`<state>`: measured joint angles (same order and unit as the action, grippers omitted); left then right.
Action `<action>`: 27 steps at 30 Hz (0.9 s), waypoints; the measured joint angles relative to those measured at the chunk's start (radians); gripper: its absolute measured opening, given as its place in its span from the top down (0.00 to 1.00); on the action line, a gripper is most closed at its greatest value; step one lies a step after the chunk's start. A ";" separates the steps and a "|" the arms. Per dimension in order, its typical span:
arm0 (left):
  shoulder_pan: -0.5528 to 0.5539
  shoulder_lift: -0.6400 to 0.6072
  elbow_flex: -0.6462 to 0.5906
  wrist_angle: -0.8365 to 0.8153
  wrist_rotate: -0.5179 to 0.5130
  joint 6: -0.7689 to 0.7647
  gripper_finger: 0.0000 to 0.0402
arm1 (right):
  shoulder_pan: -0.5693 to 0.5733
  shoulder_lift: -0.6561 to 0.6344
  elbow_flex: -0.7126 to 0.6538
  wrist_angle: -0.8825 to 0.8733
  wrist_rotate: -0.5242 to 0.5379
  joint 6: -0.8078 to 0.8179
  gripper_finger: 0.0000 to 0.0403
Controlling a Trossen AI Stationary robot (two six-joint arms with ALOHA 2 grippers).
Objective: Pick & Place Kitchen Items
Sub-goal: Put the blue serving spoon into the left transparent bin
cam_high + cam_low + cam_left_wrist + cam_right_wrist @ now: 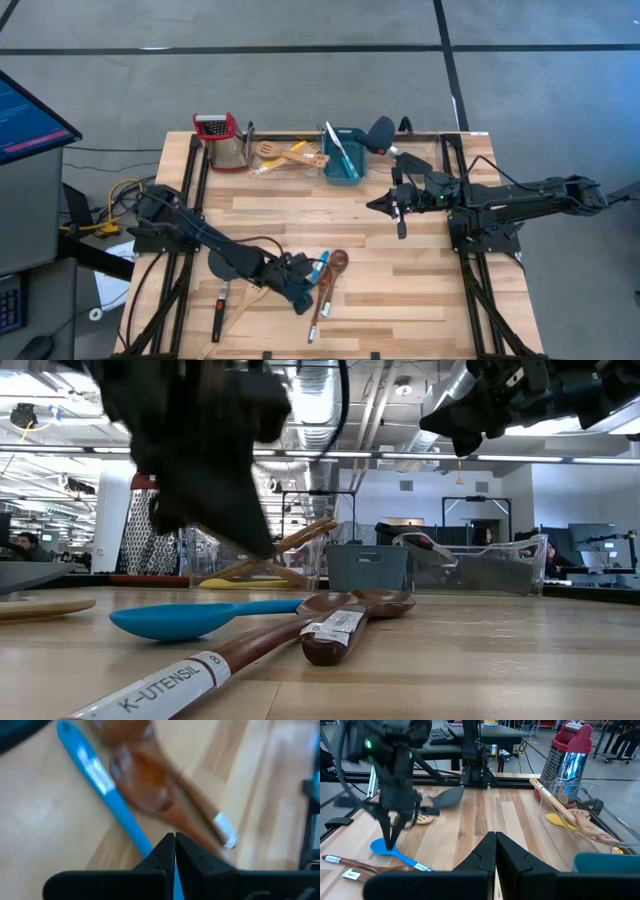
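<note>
Left side of the counter [300,215]: a black spatula with a red-trimmed handle [220,305] and a pale wooden spatula [235,315] lie near the front edge, just beside the left arm. The left gripper [303,298] is lowered over the front centre of the counter with its fingers closed together and holding nothing; in the left wrist view its tips meet directly above the handle of the blue spoon [102,785]. Just beside the blue spoon lie two dark-brown wooden spoons [328,280], their bowls overlapping and their handles carrying white labels.

Back edge, left to right: a red-topped box grater [222,140] stands upright; next to it a clear plastic bin [285,155] contains pale wooden utensils [290,153] and a yellow spoon [560,820]; then a teal tub [345,160] with utensils leaning in it; a black spatula [381,132] rests just beyond the tub.

Right side: the right gripper [399,208] hangs raised above the counter, in front of the tub, fingers closed and empty.
</note>
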<state>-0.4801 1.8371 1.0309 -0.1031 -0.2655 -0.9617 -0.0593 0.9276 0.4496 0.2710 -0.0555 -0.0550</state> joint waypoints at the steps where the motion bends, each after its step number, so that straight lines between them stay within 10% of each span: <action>1: 0.002 0.020 0.000 0.008 0.023 -0.014 1.00 | 0.000 0.000 0.000 0.000 0.000 -0.004 1.00; 27: 0.091 0.102 0.004 -0.019 -0.019 0.089 1.00 | 0.000 0.000 0.000 0.002 0.000 -0.049 1.00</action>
<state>-0.3891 1.9396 1.0345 -0.1225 -0.2849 -0.8724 -0.0593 0.9279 0.4496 0.2729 -0.0550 -0.1040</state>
